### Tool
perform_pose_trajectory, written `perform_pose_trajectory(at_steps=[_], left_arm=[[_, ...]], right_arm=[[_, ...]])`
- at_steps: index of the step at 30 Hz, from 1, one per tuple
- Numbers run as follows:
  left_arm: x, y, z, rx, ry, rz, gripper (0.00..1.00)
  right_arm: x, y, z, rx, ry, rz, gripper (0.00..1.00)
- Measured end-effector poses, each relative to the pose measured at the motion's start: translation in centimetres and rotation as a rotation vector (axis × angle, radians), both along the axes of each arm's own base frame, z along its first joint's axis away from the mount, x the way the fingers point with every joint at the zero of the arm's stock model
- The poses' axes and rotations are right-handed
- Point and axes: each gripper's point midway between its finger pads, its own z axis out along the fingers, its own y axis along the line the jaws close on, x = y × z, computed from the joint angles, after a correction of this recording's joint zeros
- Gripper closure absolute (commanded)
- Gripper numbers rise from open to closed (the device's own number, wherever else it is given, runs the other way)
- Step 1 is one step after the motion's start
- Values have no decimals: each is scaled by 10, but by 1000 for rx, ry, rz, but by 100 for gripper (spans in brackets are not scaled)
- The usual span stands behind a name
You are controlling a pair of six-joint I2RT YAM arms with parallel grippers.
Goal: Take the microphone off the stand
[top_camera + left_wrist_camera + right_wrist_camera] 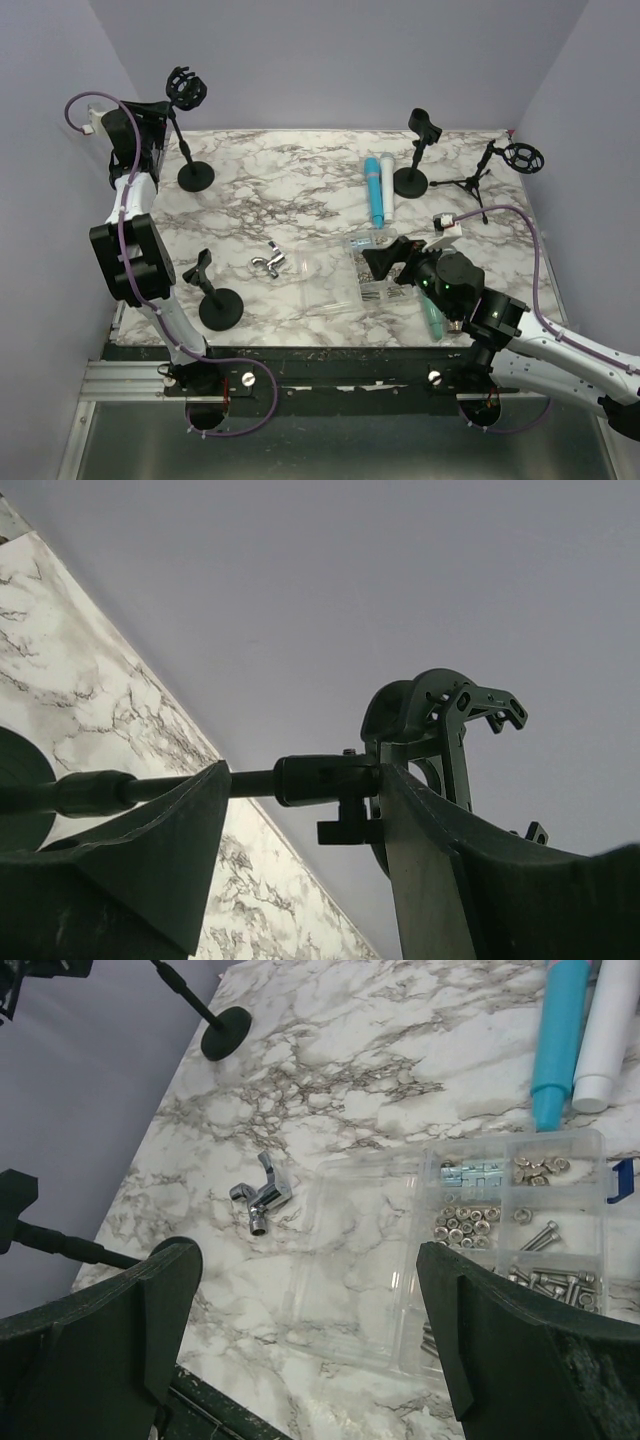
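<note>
A black stand (183, 140) with a round base and an empty shock mount (186, 88) stands at the far left. My left gripper (163, 113) is open at its upper pole. In the left wrist view the pole's collar (325, 780) crosses the gap between my fingers (180, 850), with the mount (445, 720) just beyond; I cannot tell if they touch it. A blue microphone (372, 190) and a white one (387, 184) lie side by side on the table. They also show in the right wrist view (560, 1030). My right gripper (392, 256) is open and empty over a clear parts box (500, 1230).
A clip stand (418, 152) and a tripod with a shock mount (520, 156) stand at the back right. Another round-base stand (216, 298) is at the near left. A chrome fitting (270, 261) lies mid-table. A teal object (435, 320) lies under my right arm.
</note>
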Motion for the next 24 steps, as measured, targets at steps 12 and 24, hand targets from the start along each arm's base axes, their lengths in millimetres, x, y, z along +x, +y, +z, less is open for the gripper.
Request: perform_pose_trajectory(at_steps=[12, 24], left_arm=[[-7, 2, -3, 12, -57, -10, 39], [-12, -1, -10, 51, -91, -19, 39]], right_arm=[[2, 2, 5, 8, -22, 3, 0], [3, 4, 8, 18, -30, 3, 0]])
